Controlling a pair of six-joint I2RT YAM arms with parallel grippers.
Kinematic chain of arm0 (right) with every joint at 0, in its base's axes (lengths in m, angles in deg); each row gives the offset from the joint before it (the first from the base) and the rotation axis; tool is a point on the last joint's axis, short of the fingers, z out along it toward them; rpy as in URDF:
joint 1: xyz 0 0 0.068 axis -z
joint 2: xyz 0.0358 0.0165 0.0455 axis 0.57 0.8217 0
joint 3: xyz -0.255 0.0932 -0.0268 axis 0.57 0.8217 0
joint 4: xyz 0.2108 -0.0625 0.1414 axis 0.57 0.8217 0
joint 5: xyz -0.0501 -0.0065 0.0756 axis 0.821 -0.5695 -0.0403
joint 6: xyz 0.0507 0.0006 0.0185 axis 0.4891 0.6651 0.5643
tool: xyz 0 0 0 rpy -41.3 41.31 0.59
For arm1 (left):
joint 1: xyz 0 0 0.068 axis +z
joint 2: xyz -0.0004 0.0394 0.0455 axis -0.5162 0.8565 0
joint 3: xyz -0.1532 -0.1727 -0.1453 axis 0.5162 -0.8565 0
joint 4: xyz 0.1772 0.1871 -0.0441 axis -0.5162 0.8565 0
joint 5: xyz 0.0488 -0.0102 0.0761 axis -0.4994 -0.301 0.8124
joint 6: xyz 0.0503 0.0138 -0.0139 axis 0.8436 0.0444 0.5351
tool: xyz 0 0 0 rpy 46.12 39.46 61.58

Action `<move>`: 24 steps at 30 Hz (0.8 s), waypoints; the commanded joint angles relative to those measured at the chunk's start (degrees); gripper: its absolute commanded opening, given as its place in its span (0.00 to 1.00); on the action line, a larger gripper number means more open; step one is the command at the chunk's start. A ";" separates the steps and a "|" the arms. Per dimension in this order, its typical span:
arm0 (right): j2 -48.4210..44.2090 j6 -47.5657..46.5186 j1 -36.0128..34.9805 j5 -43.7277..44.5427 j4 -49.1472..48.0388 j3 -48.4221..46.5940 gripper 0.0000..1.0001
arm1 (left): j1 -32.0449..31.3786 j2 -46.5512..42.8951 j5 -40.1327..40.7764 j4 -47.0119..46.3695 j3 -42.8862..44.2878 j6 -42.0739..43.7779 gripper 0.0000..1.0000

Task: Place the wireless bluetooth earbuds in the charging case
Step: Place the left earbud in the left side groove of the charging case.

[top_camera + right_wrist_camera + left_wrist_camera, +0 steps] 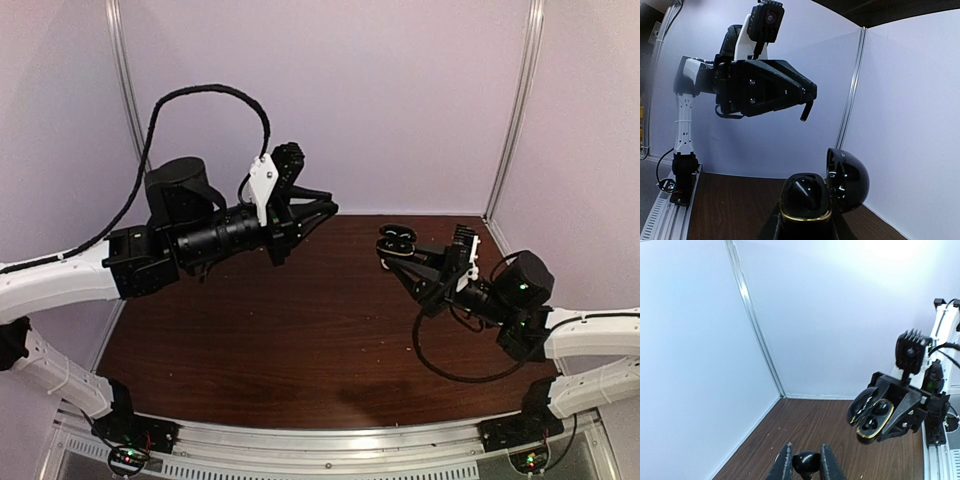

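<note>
Clamping the base of the open charging case [805, 200], the jaws of the right arm [500, 295] are closed tight on it, holding it up over the dark wooden surface [280, 340] with its lid [847, 177] hinged back. Farther off, the jaws of the left arm [200, 240] pinch one black earbud [806, 462] between their tips, raised in the air, apart from the case.

You had two arms in view, left arm [200, 238] and right arm [525, 285], with one pincer each: left pincer [326, 210], right pincer [403, 256]. One charging case [872, 417] with two wells. One black earbud [806, 463] countable. One tabletop [300, 330].
</note>
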 commanded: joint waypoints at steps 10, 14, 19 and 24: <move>2.67 6.97 -0.13 -1.50 -6.85 -3.60 0.00 | -5.45 3.58 -5.65 -13.71 0.73 3.83 0.10; 2.64 7.27 -0.42 -1.72 -6.52 -3.95 0.00 | -5.54 4.76 -6.37 -14.51 1.03 3.62 0.10; 3.14 7.27 -0.76 -1.58 -6.35 -4.49 0.00 | -5.83 5.80 -7.05 -15.11 1.30 3.40 0.10; 3.53 9.23 -1.04 -1.48 -6.07 -4.64 0.00 | -6.09 6.27 -7.13 -15.32 1.64 3.60 0.10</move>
